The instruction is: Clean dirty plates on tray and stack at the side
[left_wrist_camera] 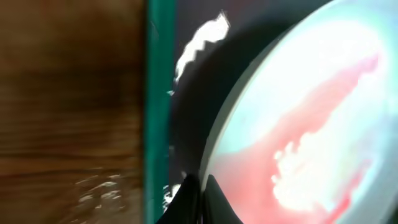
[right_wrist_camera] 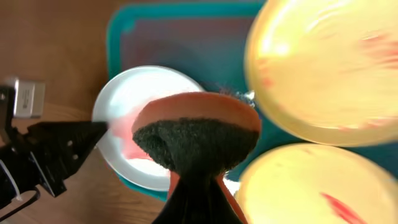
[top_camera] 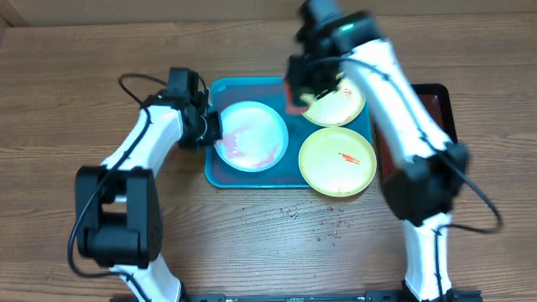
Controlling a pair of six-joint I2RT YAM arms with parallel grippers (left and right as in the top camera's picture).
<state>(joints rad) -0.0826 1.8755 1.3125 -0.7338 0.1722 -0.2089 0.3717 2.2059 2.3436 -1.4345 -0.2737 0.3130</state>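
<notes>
Though the left wrist view is badly smeared, the left fingers (left_wrist_camera: 199, 202) are clenched. Two dark tips show together at the bottom edge, under the rim of the pale plate (left_wrist_camera: 311, 124), with the tray (left_wrist_camera: 160, 93) rim a teal stripe beside it. Overhead, those fingers (top_camera: 210, 127) sit at the left rim of the pale plate (top_camera: 250, 136), and contact is too small to confirm.

The right fingers (right_wrist_camera: 199, 199) are clamped on a sponge (right_wrist_camera: 198, 134), orange with a dark scouring face. Overhead, the sponge (top_camera: 295, 102) and the right fingers (top_camera: 302, 88) cover the left part of the upper yellow plate (top_camera: 344, 105). The lower yellow plate (top_camera: 337, 159) lies in full view with a red smear at its centre.

All three plates lie in the tray (top_camera: 222, 178), the pale one on the left and the yellow pair on the right. The right wrist view shows the pale plate's pink smear lying just beside the left fingers (right_wrist_camera: 81, 134).

The right arm (top_camera: 403, 109) hides much of a dark tray (top_camera: 445, 105) at the right of the worktop (top_camera: 75, 75). That worktop is brown wood grain, with red specks (top_camera: 327, 228) in front of the tray.
</notes>
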